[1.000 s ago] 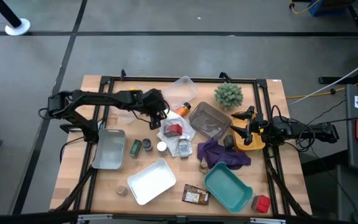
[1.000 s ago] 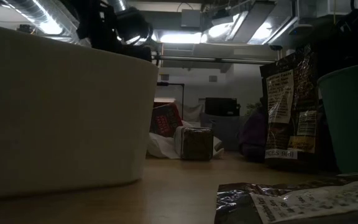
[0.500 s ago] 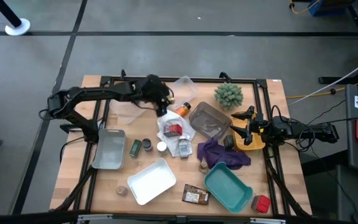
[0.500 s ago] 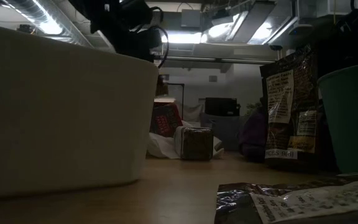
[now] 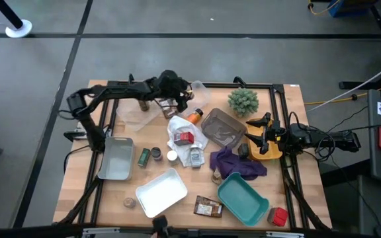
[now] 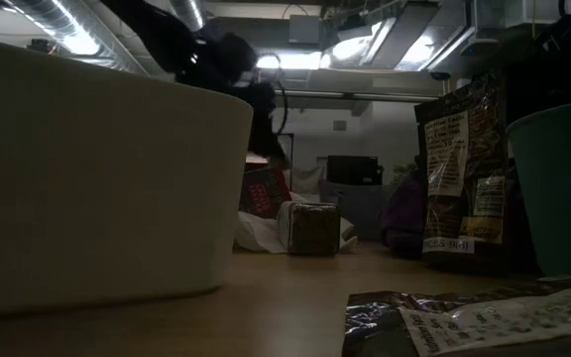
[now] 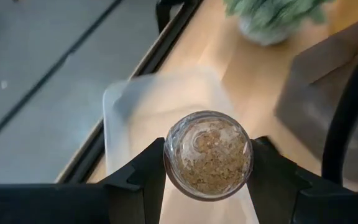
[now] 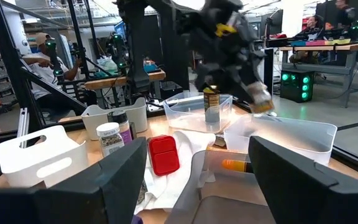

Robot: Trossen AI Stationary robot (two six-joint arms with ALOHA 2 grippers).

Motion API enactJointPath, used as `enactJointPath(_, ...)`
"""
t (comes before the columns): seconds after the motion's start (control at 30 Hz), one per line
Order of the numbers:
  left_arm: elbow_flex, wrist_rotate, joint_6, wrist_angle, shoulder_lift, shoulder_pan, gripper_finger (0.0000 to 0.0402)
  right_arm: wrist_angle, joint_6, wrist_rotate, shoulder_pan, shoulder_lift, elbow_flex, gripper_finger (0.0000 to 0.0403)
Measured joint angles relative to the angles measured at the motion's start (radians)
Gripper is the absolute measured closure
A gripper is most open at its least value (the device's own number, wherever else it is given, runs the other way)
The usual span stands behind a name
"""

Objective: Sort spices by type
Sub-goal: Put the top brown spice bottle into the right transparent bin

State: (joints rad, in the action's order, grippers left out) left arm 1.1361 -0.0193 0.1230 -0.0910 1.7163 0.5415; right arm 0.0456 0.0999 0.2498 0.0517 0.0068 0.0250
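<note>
My left gripper (image 5: 177, 104) hangs above the table's far side, shut on a small glass jar of tan granules (image 7: 208, 154). A clear plastic tray (image 7: 166, 102) lies right beneath the jar and also shows in the high view (image 5: 196, 92). Other spices lie about: an orange jar (image 5: 194, 117), a red box (image 5: 185, 137) on a white cloth, a green jar (image 5: 144, 157), a brown jar (image 5: 156, 154), a packet (image 5: 208, 208) and another red box (image 5: 280, 216). My right gripper (image 5: 253, 137) waits open at the table's right side, over a yellow tray (image 5: 270, 149). My left gripper pinches the jar between its two fingers, one on each side of its round wall (image 7: 168, 158). The fingers slant downward, about halfway to level, and the jar's round end faces the wrist camera. The jar is lifted clear, over the clear tray.
A grey tray (image 5: 116, 158), a white tray (image 5: 162, 192), a teal tray (image 5: 243, 198) and a brown-grey tray (image 5: 222, 129) stand on the table. A green spiky plant (image 5: 243, 101) is at the far right and a purple cloth (image 5: 237, 164) lies near the middle. Black frame rails run round the table.
My left gripper has gone from just beside the white cloth toward the table's far edge and slightly right. It now ends above the clear tray, with the jar carried along. My right arm has kept still.
</note>
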Motion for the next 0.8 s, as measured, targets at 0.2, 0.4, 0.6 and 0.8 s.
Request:
enactJointPath(0.2,0.079,0.001,-0.023,-0.107,0.095,0.031,0.0234,-0.011,0.0,-0.004,0.0,0.0,0.001,0.012)
enactJointPath(0.4,0.093,0.001,-0.042,-0.143,0.139,0.037,0.0234,-0.019,0.0,-0.005,0.0,0.0,0.002,0.012)
enactJointPath(0.6,0.093,0.006,-0.049,-0.189,0.161,0.036,0.0234,-0.021,0.0,-0.007,0.0,0.0,0.002,0.012)
enactJointPath(0.8,0.093,0.008,-0.051,-0.189,0.168,0.037,0.0234,-0.023,0.0,-0.014,0.0,0.001,0.002,0.012)
